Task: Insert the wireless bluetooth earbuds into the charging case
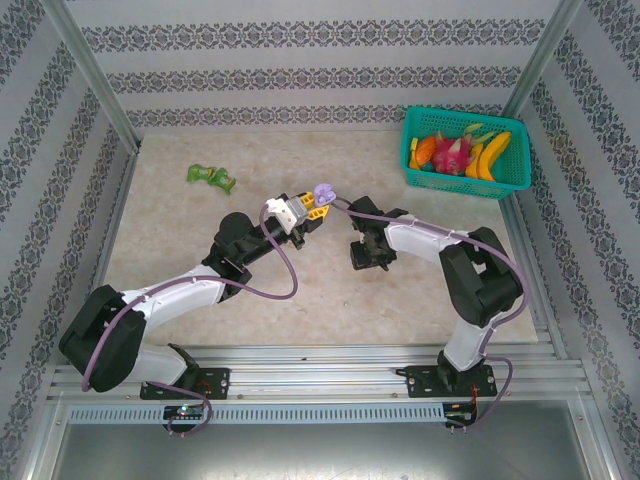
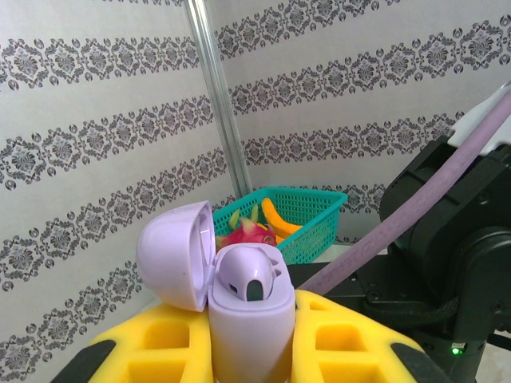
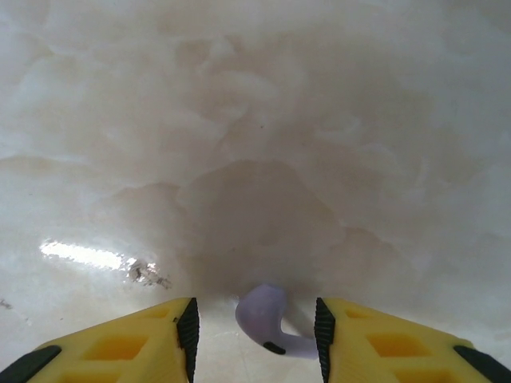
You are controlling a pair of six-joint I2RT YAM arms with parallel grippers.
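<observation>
Lilac earbud (image 3: 267, 323), stem end perhaps hidden

A teal basket (image 1: 470, 186) sits at the two o'clock corner of the pale marbled table (image 1: 330, 310), holding yellow bananas (image 1: 492, 155), a pink dragon fruit (image 1: 455, 153) and, on its nine o'clock side, an orange piece (image 1: 424, 150). A small crumpled green thing (image 1: 211, 177) lies alone toward ten o'clock, well apart from the basket. Striped patterned wallpaper (image 1: 300, 40) covers the walls, with one metal post (image 1: 95, 80) at eleven o'clock and another (image 1: 540, 55) at one o'clock.
</observation>
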